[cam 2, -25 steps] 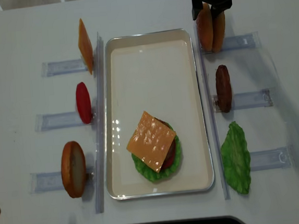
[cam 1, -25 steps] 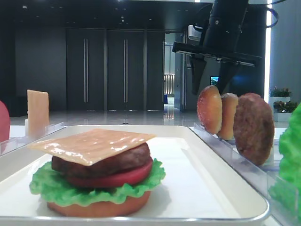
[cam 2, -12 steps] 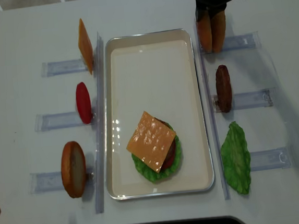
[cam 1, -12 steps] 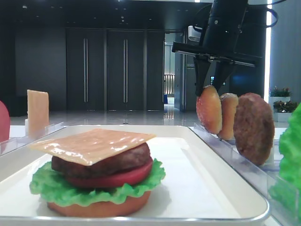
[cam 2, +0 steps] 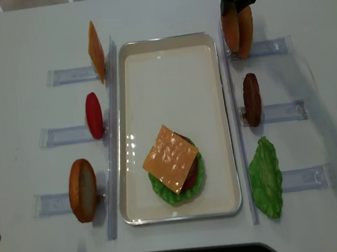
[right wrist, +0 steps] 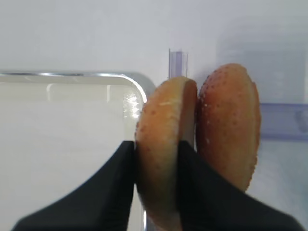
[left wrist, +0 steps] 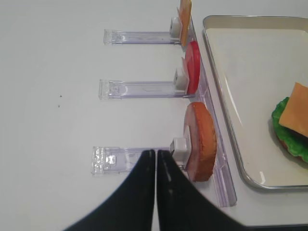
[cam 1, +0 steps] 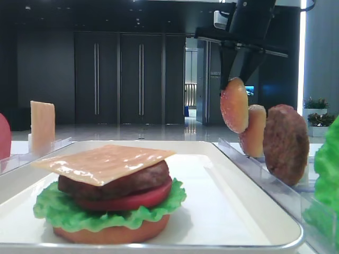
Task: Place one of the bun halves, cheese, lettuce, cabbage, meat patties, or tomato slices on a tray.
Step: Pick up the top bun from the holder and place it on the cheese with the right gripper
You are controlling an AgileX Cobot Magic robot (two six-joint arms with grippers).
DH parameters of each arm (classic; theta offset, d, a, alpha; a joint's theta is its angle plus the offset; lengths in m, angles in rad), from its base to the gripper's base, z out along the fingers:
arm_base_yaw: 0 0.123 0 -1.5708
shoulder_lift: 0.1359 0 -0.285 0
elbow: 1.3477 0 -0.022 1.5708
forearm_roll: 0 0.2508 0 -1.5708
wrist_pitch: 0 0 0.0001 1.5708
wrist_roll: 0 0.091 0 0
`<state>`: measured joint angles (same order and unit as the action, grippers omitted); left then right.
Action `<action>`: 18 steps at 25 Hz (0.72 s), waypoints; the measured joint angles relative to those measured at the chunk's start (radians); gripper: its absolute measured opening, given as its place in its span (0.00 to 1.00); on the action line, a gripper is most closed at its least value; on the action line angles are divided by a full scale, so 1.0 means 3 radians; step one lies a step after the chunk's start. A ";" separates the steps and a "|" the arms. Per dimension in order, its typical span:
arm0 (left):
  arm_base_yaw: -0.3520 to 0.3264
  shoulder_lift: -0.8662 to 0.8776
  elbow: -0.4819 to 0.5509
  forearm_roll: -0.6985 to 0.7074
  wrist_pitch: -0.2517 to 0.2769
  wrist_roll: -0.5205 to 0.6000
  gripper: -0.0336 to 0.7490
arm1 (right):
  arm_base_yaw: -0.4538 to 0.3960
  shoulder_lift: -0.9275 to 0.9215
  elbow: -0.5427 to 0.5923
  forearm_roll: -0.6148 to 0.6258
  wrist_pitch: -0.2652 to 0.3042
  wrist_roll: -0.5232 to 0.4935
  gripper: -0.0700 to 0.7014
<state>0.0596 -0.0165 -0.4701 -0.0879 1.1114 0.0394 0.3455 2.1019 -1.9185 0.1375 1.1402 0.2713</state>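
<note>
My right gripper (right wrist: pixel 156 159) is shut on a domed golden-brown bun half (right wrist: pixel 166 139), its black fingers pressing both faces. The bun half (cam 1: pixel 234 105) hangs above its clear rack, higher than a second bun half (cam 1: pixel 253 130) that stands in the rack beside it. From overhead the held bun half (cam 2: pixel 230 31) sits just off the far right corner of the white tray (cam 2: pixel 169 61). On the tray's near end lies a stack topped by a cheese slice (cam 2: pixel 170 158). My left gripper (left wrist: pixel 156 153) is shut and empty over the table, left of a flat bottom bun (left wrist: pixel 201 142).
Clear racks line both sides of the tray. On the left stand a cheese slice (cam 2: pixel 96 51), a tomato slice (cam 2: pixel 94 115) and the bottom bun (cam 2: pixel 82 189). On the right are a meat patty (cam 2: pixel 251 98) and a lettuce leaf (cam 2: pixel 266 177).
The right gripper closed on the nearer bun half, then lifted it up out of the rack. The left gripper and everything else stayed put.
</note>
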 joint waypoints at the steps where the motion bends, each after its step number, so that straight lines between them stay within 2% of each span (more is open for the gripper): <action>1: 0.0000 0.0000 0.0000 0.0000 0.0000 0.0000 0.04 | 0.0000 -0.0015 -0.0028 0.0015 0.0020 0.0003 0.34; 11: 0.0000 0.0000 0.0000 0.0000 0.0000 0.0000 0.04 | 0.0000 -0.0190 -0.0109 0.0221 0.0249 0.0004 0.34; 18: 0.0000 0.0000 0.0000 0.0000 0.0000 0.0000 0.04 | 0.0012 -0.0325 -0.0109 0.0463 0.0276 -0.0149 0.34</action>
<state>0.0596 -0.0165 -0.4701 -0.0879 1.1114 0.0394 0.3490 2.0045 -1.9513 0.2764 1.2229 0.2266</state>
